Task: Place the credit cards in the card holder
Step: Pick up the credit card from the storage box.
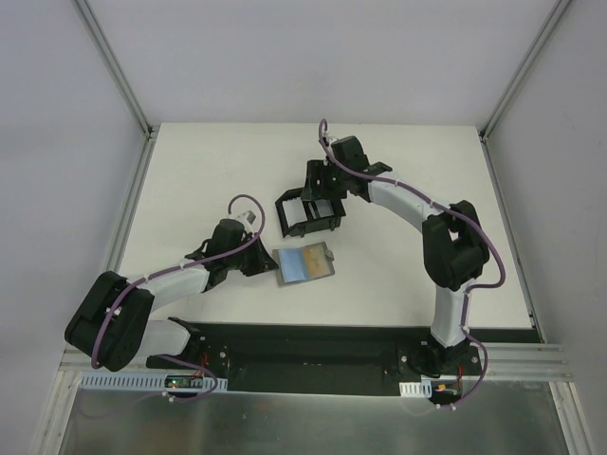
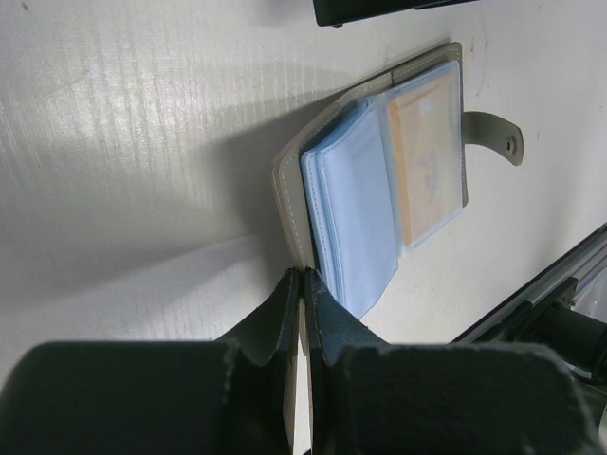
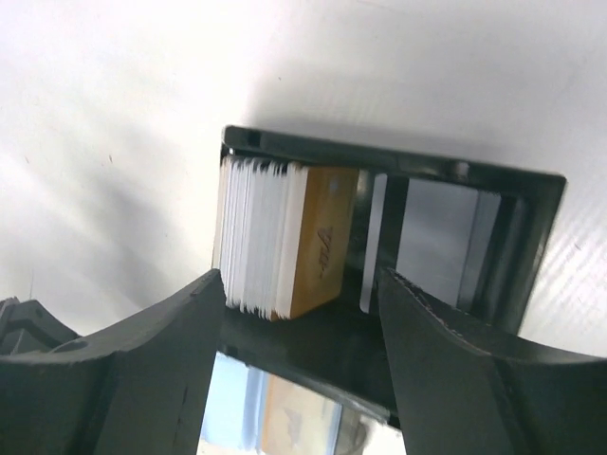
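The card holder [image 1: 303, 264] lies open on the table, grey outside with pale blue sleeves [image 2: 356, 213]. One gold-yellow card [image 2: 426, 161] sits in its right sleeve, and its tab [image 2: 497, 134] sticks out to the side. My left gripper [image 2: 303, 277] is shut on the holder's grey cover edge [image 1: 262, 259]. A stack of credit cards [image 3: 261, 235] stands on edge in the black tray [image 3: 531, 180], its outer card gold-yellow [image 3: 325, 237]. My right gripper [image 3: 302, 294] hangs open over the tray [image 1: 321, 192]. Its fingers [image 3: 180, 332] have not yet reached the stack.
The black tray [image 1: 307, 214] with dividers sits just behind the card holder. A single pale card [image 3: 368, 242] leans against a divider beside the stack. Metal frame rails [image 1: 128, 223] border the white table on both sides.
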Controlling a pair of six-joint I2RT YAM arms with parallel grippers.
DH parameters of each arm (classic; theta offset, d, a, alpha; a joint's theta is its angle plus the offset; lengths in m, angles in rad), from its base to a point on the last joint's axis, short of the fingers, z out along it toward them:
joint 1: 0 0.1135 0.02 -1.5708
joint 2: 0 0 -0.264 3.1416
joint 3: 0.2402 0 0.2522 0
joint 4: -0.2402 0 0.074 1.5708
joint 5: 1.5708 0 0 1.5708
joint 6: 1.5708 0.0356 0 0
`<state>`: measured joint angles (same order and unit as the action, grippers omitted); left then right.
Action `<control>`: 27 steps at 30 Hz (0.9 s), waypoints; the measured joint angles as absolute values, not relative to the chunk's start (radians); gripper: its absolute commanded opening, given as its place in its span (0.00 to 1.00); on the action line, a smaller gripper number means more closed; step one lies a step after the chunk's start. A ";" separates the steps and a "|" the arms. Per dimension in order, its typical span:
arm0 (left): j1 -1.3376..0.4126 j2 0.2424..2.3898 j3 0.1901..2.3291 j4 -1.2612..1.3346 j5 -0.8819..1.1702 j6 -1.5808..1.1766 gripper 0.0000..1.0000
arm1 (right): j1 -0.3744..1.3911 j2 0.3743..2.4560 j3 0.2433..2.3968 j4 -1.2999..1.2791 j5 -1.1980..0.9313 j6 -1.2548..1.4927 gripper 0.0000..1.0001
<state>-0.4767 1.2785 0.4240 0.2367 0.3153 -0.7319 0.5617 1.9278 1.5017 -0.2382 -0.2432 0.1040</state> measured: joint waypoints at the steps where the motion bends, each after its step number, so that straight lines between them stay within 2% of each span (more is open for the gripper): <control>1: -0.477 1.279 0.424 0.242 0.317 -0.732 0.00 | 0.565 1.944 1.520 -0.237 -0.249 0.105 0.68; 19: -0.477 1.278 0.424 0.268 0.339 -0.691 0.00 | 0.627 2.104 1.610 -0.253 -0.273 0.124 0.68; 24: -0.477 1.278 0.424 0.268 0.339 -0.691 0.00 | 0.628 2.106 1.612 -0.253 -0.287 0.133 0.63; 27: -0.477 1.278 0.424 0.268 0.339 -0.691 0.00 | 0.628 2.106 1.612 -0.253 -0.300 0.140 0.56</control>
<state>-0.4767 1.2781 0.4240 0.2680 0.3386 -0.6907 0.6281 2.1059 1.6119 -0.2527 -0.2996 0.1398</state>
